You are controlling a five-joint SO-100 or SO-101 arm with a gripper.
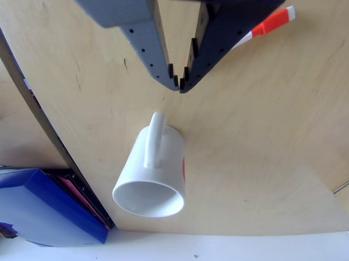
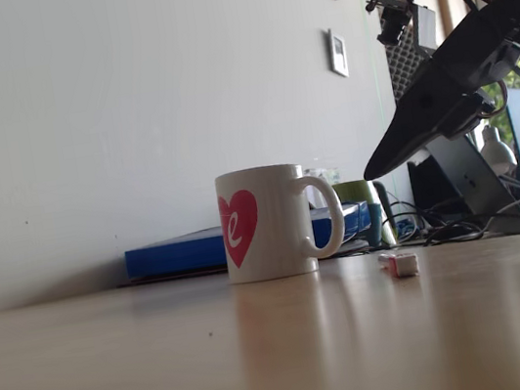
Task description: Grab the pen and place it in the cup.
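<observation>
The cup (image 1: 153, 175) is a glossy white mug standing upright on the pale wooden table, handle toward the gripper in the other view; the fixed view shows a red heart on the cup (image 2: 265, 224). The pen (image 1: 270, 22), white with an orange-red band, lies flat on the table, partly hidden behind the black finger. In the fixed view the pen (image 2: 398, 263) rests just right of the mug. My gripper (image 1: 179, 84) hangs in the air above the table between mug and pen, fingertips touching and nothing held. The fixed view has the gripper (image 2: 372, 175) right of the handle, well above the pen.
A blue folder (image 1: 40, 209) lies past the table's curved edge (image 1: 54, 138), seen behind the mug as the folder (image 2: 180, 252) in the fixed view. A green mug (image 2: 359, 195), cables and dark equipment (image 2: 466, 182) sit at the back right.
</observation>
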